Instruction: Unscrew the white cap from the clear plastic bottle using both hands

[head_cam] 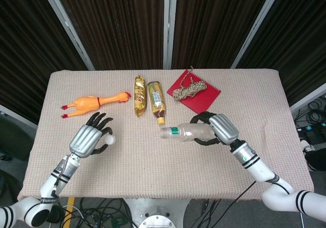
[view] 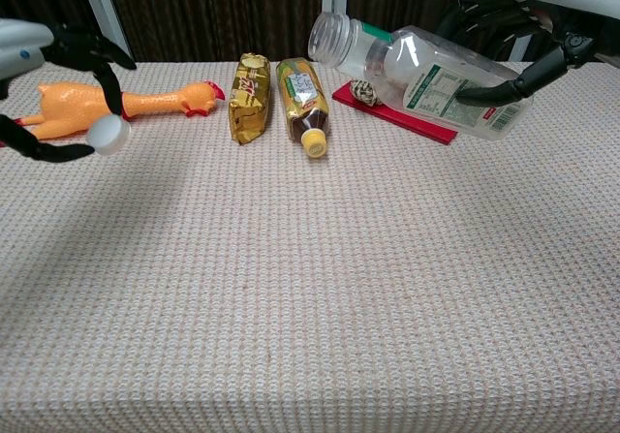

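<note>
My right hand (head_cam: 220,128) (view: 528,26) grips the clear plastic bottle (head_cam: 184,132) (view: 421,68) above the table, lying on its side with its open mouth pointing left. The white cap (head_cam: 110,141) (view: 108,135) is off the bottle and pinched in the fingertips of my left hand (head_cam: 87,138) (view: 48,84), low over the left part of the table. The two hands are far apart.
A rubber chicken (head_cam: 94,103) (view: 116,101), a gold snack packet (head_cam: 139,95) (view: 249,96) and a brown tea bottle (head_cam: 156,101) (view: 304,102) lie at the back of the beige table cloth (view: 310,288). A red notebook (head_cam: 196,96) with a coil of twine (head_cam: 188,90) sits back right.
</note>
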